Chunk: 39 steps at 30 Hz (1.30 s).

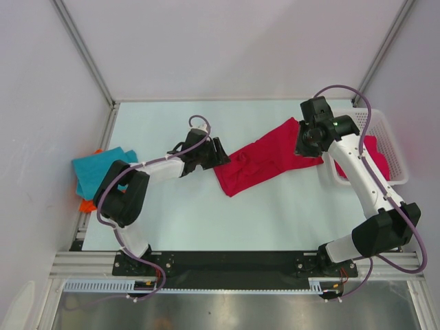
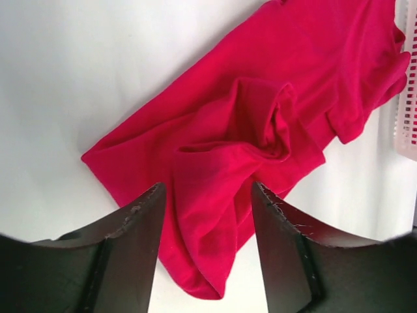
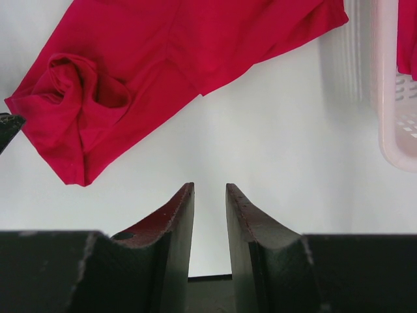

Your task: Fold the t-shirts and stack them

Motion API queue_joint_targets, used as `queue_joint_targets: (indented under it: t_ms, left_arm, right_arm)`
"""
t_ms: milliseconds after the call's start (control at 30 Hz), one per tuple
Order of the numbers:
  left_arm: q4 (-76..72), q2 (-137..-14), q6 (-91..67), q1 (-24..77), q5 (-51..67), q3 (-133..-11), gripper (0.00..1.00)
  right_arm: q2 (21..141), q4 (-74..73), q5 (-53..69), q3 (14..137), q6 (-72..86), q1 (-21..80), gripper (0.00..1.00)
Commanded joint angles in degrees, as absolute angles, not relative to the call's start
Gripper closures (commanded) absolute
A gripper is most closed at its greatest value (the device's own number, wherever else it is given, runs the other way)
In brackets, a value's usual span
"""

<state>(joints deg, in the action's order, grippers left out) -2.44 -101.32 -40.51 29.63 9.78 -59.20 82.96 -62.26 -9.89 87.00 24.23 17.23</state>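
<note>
A: Left gripper (image 2: 205,195), go.

B: Spread wide, holding nothing. In the left wrist view it hangs over the bottom end of the crimson t-shirt (image 2: 260,117), with cloth showing between the two fingers. I can't tell if the tips touch the cloth.

A: Right gripper (image 3: 210,192)?

B: Only a narrow slit between its fingers, nothing in it. Bare white table (image 1: 206,220) shows under it. In the right wrist view the shirt sits further off, across the upper left of the frame.

A: How does the shirt lie?

B: Flat on the table at centre right of the top view, running diagonally from lower left to upper right. It isn't folded neatly: there's a bunched, twisted lump near its lower left end, just beyond the left gripper. The right gripper is at its upper right end.

A: Other shirts?

B: There's a second crimson t-shirt (image 1: 375,155) in the white mesh basket (image 1: 392,137) at the right edge of the top view, partly hidden behind the right arm. A teal t-shirt (image 1: 96,172) is at the left edge, lying on an orange t-shirt (image 1: 86,205); only scraps of the orange one show from under it. Both are well apart from the centre shirt.
</note>
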Motion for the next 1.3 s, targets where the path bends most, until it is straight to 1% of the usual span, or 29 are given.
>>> queue_joint_targets:
  t_ms: [0, 33, 300, 367, 400, 433, 500, 600, 867, 1100, 1267]
  left_arm:
    - [-6.0, -102.0, -41.0, 29.9, 12.0, -59.7, 0.41]
    - [-6.0, -102.1, -41.0, 29.9, 12.0, -59.8, 0.42]
    - [-6.3, -103.4, -41.6, 30.0, 12.8, -59.7, 0.43]
    - [-6.9, -103.6, -41.6, 29.9, 13.3, -59.5, 0.57]
    - [-7.2, -103.6, -41.6, 29.9, 13.6, -59.4, 0.71]
    - [-7.5, -103.7, -41.7, 30.0, 13.9, -59.4, 0.78]
    - [-7.7, -103.6, -42.0, 29.9, 14.1, -59.5, 0.83]
    - [-7.7, -103.1, -41.9, 30.0, 14.4, -59.7, 0.85]
    - [-6.0, -100.0, -41.7, 31.7, 14.4, -60.8, 0.84]
    - [-5.1, -100.0, -43.0, 38.6, 14.9, -64.9, 0.82]
    - [-4.8, -103.4, -43.5, 43.3, 15.5, -67.6, 0.79]
  right_arm:
    - [81.4, -62.0, -10.8, 87.3, 23.2, 17.0, 0.69]
    - [81.2, -62.0, -10.9, 87.3, 23.2, 17.0, 0.69]
    - [80.9, -62.3, -10.9, 87.3, 23.1, 16.9, 0.69]
    - [80.7, -62.5, -10.9, 87.2, 23.1, 17.0, 0.69]
    - [80.6, -62.4, -11.0, 87.3, 23.1, 16.9, 0.69]
    - [80.6, -62.5, -10.9, 87.2, 23.2, 17.0, 0.69]
    - [80.4, -62.6, -11.0, 87.3, 23.2, 16.9, 0.69]
    - [80.1, -62.7, -11.0, 87.1, 23.2, 16.9, 0.69]
    - [79.2, -62.4, -10.7, 86.1, 23.6, 16.9, 0.69]
    - [78.8, -61.9, -10.5, 85.1, 23.7, 16.9, 0.69]
    - [78.4, -61.7, -10.6, 83.9, 23.8, 16.7, 0.69]
